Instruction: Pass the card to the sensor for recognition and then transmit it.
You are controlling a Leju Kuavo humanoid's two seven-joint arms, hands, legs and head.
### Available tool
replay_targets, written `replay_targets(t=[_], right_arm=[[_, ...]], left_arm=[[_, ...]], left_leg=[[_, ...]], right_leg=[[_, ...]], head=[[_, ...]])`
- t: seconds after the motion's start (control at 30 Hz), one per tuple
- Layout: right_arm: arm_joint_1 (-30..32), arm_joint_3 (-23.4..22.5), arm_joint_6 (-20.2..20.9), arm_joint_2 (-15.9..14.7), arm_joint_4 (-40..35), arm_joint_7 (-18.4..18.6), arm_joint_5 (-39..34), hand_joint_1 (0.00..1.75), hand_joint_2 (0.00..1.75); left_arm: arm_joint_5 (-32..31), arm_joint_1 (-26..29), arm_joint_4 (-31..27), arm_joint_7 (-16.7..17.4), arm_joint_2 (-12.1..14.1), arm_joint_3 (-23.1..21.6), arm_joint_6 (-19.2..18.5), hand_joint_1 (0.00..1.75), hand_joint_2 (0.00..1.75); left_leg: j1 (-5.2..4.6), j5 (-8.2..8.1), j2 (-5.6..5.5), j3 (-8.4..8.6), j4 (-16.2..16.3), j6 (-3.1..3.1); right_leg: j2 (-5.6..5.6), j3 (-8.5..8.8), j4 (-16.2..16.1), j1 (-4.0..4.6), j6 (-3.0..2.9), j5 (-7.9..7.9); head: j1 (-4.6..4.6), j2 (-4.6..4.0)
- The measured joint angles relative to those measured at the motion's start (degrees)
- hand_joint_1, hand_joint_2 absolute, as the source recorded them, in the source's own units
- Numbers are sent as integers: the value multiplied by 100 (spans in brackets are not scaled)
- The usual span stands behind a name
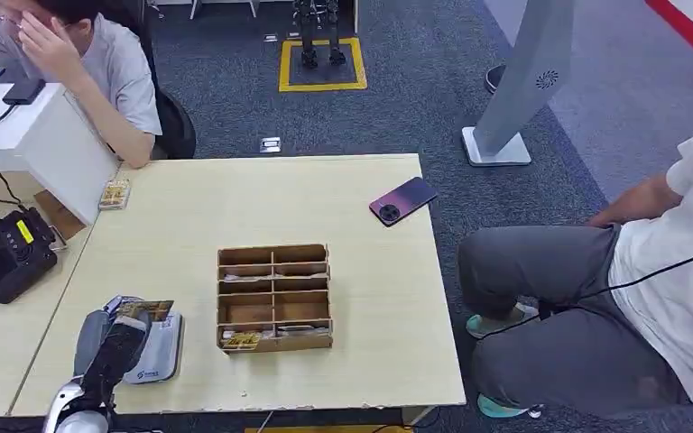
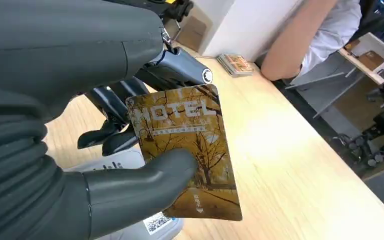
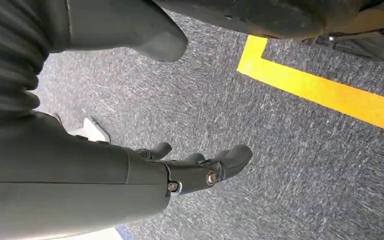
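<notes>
At the table's near left corner, the left hand (image 1: 117,347) pinches the card (image 2: 187,150) between thumb and fingers, just above the grey sensor (image 1: 158,352); the right hand (image 3: 200,167) hangs over carpet, fingers apart, holding nothing; farther in stands a wooden box (image 1: 273,296), then a phone (image 1: 402,200)
</notes>
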Motion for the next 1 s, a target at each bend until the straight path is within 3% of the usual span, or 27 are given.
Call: replay_targets(t=[1.0], right_arm=[[-2,-2,-4,0,-2,0,-2,0,175]], left_arm=[[-18,-20,210,-2,-81,37,-46,175,175]], left_leg=[[0,0,0,1,0,0]], right_leg=[[0,0,0,0,0,0]], head=[[0,0]])
